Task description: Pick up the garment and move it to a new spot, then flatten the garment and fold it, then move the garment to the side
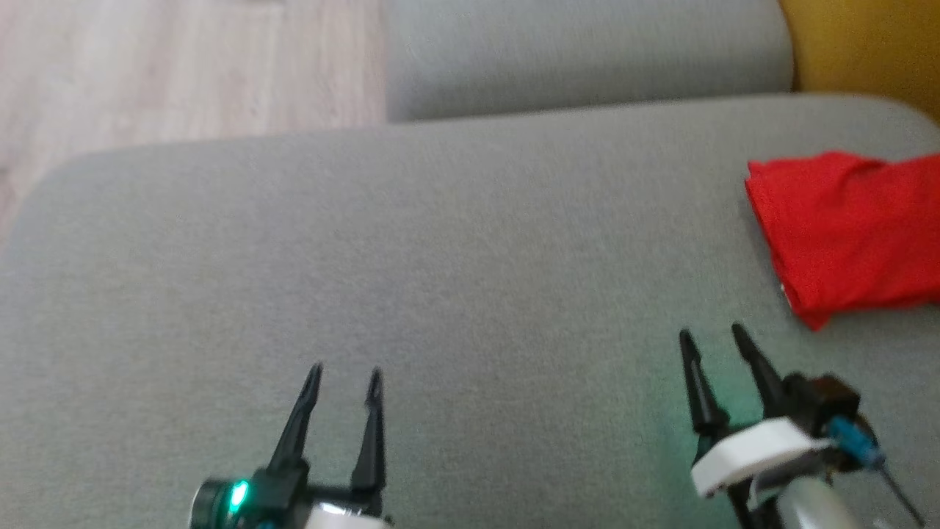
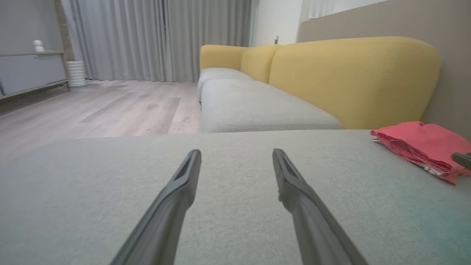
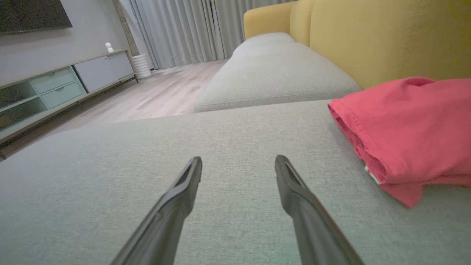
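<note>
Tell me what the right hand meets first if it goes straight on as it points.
Likely just the grey seat cushion, if it dips at all; the right hand points past the red garment, which lies to its right.

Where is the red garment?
In the head view the folded red garment lies at the right edge of the grey sofa cushion, beyond the right gripper, near the yellow backrest.
</note>
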Robot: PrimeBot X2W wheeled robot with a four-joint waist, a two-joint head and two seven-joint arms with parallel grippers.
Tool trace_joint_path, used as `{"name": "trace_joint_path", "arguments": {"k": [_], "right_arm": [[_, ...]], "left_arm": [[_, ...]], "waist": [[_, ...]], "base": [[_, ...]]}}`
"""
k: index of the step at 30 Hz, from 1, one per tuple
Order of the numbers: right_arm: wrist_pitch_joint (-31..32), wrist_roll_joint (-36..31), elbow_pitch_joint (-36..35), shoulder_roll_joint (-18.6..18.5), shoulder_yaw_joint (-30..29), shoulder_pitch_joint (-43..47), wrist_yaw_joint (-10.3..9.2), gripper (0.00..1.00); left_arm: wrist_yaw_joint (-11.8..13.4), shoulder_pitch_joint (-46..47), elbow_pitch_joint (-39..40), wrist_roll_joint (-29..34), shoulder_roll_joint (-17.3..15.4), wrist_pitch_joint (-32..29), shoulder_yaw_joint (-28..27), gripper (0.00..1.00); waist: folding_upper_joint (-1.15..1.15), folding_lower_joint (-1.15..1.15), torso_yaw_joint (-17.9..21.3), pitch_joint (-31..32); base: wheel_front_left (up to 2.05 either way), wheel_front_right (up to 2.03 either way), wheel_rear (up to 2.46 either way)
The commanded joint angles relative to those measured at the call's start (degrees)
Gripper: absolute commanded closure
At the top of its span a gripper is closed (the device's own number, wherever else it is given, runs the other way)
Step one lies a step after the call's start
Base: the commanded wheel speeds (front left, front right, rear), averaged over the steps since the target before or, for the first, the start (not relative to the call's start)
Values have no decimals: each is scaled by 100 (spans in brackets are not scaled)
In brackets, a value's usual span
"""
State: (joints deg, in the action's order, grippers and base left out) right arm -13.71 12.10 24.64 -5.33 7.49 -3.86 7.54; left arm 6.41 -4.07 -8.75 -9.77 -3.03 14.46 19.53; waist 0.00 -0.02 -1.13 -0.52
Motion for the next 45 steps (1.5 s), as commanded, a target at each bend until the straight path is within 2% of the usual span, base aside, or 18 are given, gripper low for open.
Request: {"name": "trace_joint_path", "arguments": {"k": [1, 10, 17, 28, 29, 33, 45], "right_arm": [[-100, -93, -275, 12, 153, -77, -5, 0], [-128, -339, -1712, 150, -103, 1243, -5, 0], [-128, -355, -1922, 194, -247, 1751, -5, 0], [-129, -417, -1983, 231, -156, 1792, -5, 0], [-66, -358, -1755, 276, -282, 2033, 0, 100], [-43, -322, -1423, 275, -247, 2101, 0, 100], [107, 537, -1393, 225, -297, 1879, -1, 100]], "left_arm": [[59, 83, 258, -48, 15, 54, -261, 0], [153, -535, 708, 109, 15, 54, -535, 0], [14, -814, 828, 260, 11, 54, -680, 0], [-87, -914, 803, 352, 13, 54, -816, 0], [-89, -1067, 594, 281, -18, -2, -628, 100], [-90, -1153, 257, 238, -17, -30, -622, 100], [-206, -955, 200, -643, -68, -172, -745, 100]], "waist": [[0, 2, -182, 290], [0, 2, -325, 686], [0, 2, -347, 794], [0, 2, -321, 812], [0, 3, -320, 813], [0, 3, -317, 809], [0, 3, -275, 734]], "base": [[0, 0, 0], [0, 0, 0], [0, 0, 0], [0, 0, 0], [0, 0, 0], [0, 0, 0], [0, 0, 0]]}}
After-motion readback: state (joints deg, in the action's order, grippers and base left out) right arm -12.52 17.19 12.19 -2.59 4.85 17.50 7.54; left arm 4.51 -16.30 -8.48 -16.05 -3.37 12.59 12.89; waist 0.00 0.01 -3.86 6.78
